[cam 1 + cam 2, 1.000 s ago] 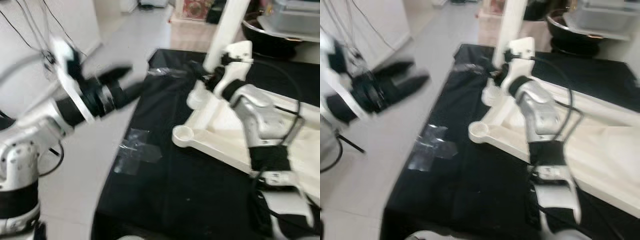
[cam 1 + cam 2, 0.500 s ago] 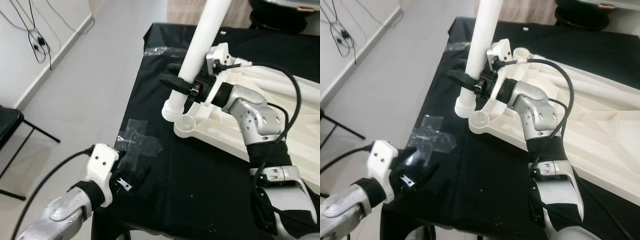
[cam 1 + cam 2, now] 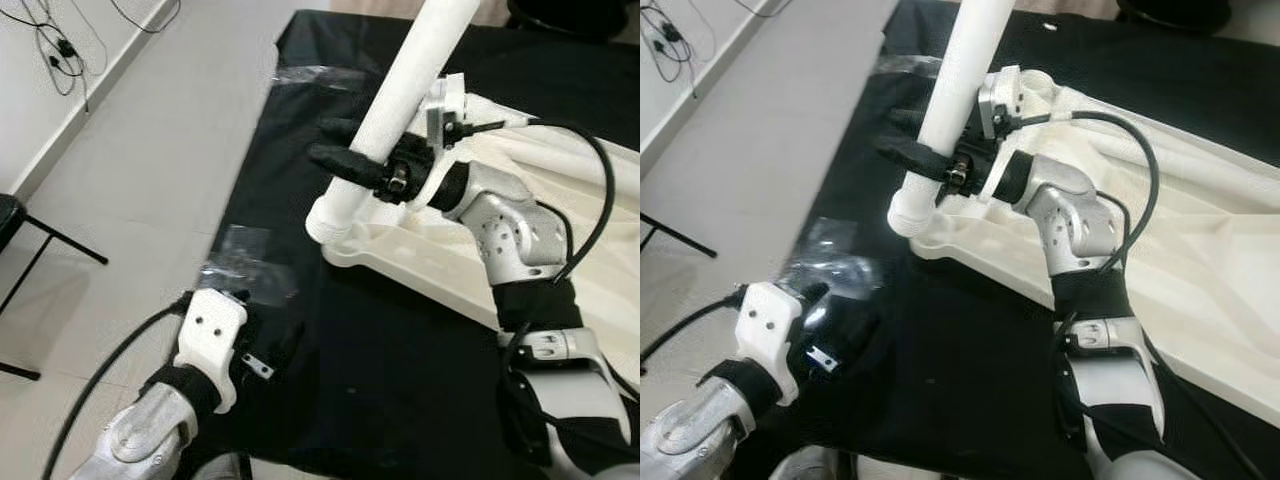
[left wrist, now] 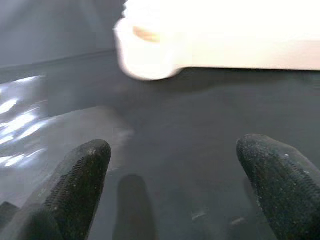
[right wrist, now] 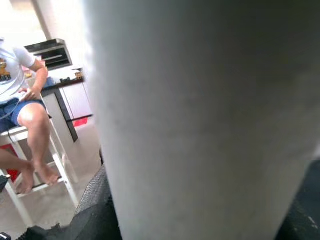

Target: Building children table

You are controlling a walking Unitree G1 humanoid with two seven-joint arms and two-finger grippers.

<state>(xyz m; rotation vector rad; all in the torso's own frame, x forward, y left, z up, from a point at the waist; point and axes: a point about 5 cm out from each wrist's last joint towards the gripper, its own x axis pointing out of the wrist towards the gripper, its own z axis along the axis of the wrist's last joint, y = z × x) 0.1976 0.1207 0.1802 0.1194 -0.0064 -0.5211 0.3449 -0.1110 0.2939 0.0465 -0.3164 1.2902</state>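
You have the white table leg (image 3: 405,85) in the upper centre of the head views, running as a long tube from the top edge down and to the left. Its ribbed lower end (image 3: 330,218) sits just above the near corner of the white tabletop (image 3: 1200,270), which lies upside down with its ribbed underside showing, across the right half of the frame. Whether that end touches the corner socket cannot be told.

Your right end effector (image 3: 352,165) is clamped across the leg a little above its lower end, one black finger (image 3: 345,163) lying over the front of the tube. In the right wrist view the leg (image 5: 200,115) takes up most of the picture, with black finger pads at both lower corners pressed to it.

The tabletop rests on a black cloth (image 3: 400,360) covering the bench. Patches of clear tape (image 3: 250,265) lie on the cloth near its left edge.

Your left end effector (image 3: 835,335) is at the lower left of the head views, low over the cloth beside the tape. The left wrist view shows its fingers (image 4: 75,180) spread wide apart with nothing between them, and the tabletop corner (image 4: 150,50) ahead.

In the right wrist view a seated person (image 5: 22,105) is at the left, on a white stool (image 5: 30,175). Grey floor (image 3: 130,150) fills the upper left.
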